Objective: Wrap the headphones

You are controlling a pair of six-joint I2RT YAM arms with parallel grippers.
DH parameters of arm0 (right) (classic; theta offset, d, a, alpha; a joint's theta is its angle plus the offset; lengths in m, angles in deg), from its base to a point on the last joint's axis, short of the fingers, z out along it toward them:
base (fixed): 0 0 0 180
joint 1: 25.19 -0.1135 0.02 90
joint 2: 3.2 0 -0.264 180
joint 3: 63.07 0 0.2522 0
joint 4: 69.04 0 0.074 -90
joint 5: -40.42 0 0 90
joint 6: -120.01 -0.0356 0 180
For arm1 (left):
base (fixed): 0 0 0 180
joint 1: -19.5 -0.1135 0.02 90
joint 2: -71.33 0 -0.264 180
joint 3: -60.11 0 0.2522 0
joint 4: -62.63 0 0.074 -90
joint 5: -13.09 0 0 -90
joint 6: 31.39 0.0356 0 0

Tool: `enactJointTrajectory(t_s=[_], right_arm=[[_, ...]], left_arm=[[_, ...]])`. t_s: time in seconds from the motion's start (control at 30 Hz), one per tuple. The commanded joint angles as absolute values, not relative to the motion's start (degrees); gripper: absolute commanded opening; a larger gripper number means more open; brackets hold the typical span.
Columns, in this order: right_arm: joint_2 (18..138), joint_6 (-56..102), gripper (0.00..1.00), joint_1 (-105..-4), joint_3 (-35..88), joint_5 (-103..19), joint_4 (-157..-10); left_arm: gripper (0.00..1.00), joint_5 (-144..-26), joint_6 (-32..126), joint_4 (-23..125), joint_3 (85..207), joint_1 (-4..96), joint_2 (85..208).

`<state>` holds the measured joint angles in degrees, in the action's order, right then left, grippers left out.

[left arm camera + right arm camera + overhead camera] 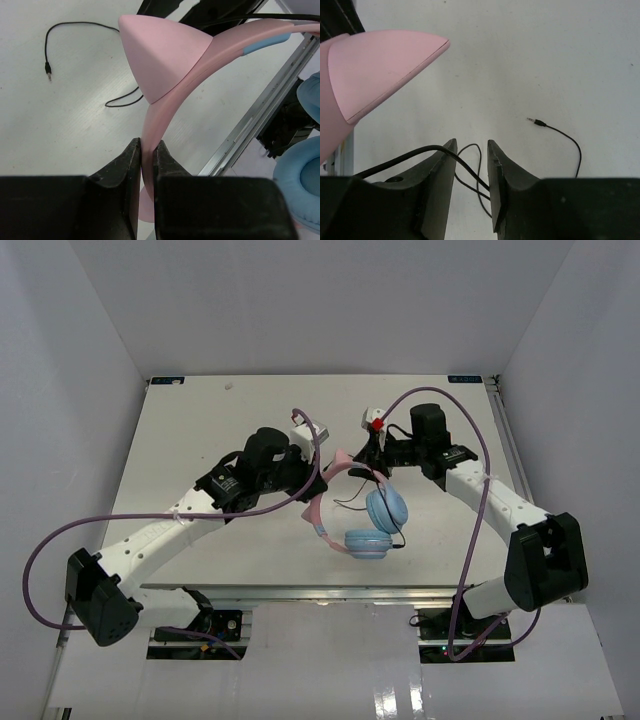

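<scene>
Pink plastic is what my left gripper point(145, 165) has: its jaws are closed hard on the thin headband point(167, 107) of the headphones point(362, 518), edge-on, just below the pointed pink ear point(160, 55) moulded on the band. From above, the headphones sit a little toward 4 o'clock of the middle of the table point(200, 430). The band is raised in my grip and the two light blue ear cups point(386, 508) lie at 5 o'clock from it; whether they touch the table I cannot tell. My right gripper point(470, 150), at 11 o'clock from the cups, has its jaws partly apart, with the thin black cord point(425, 147) running across the gap, loose rather than pinched as far as I can see. I judge the set light and the band stiff but springy and smooth enough to slip, so the narrow flat of the band is the right hold; the padded cups would give. The cord is limp and fine. It would slide off blunt fingers and could kink near the plug point(536, 121) if tugged, so it wants taking close to a cup and laying round in easy turns. Where the cord joins the cup is hidden from both wrist views, its loops behind my right fingers point(437, 185) are cut off, and from above it is almost too fine to trace.
</scene>
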<state>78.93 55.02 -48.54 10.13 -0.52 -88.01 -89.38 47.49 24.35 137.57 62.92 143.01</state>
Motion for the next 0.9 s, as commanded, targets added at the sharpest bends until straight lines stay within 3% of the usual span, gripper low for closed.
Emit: enactJointTrajectory(t_s=[0.0, 0.2, 0.6, 0.87], right_arm=[[80.1, 51.2, 0.47, -48.3, 10.9, 10.3, -84.0], [81.4, 36.7, 0.62, -48.4, 5.1, 19.4, -67.4], [86.2, -6.6, 0.71, -48.3, -6.1, 25.4, -12.7], [85.5, -7.2, 0.71, -48.6, -8.4, 25.0, -12.0]], left_arm=[[0.00, -90.5, 44.3, 27.3, 143.9, 63.6, 141.7], [0.00, -88.5, 40.6, 27.1, 148.6, 63.8, 142.9], [0.00, -74.8, 30.4, 31.6, 155.1, 63.9, 139.6], [0.00, -67.3, 25.1, 38.3, 153.9, 63.8, 138.7]])
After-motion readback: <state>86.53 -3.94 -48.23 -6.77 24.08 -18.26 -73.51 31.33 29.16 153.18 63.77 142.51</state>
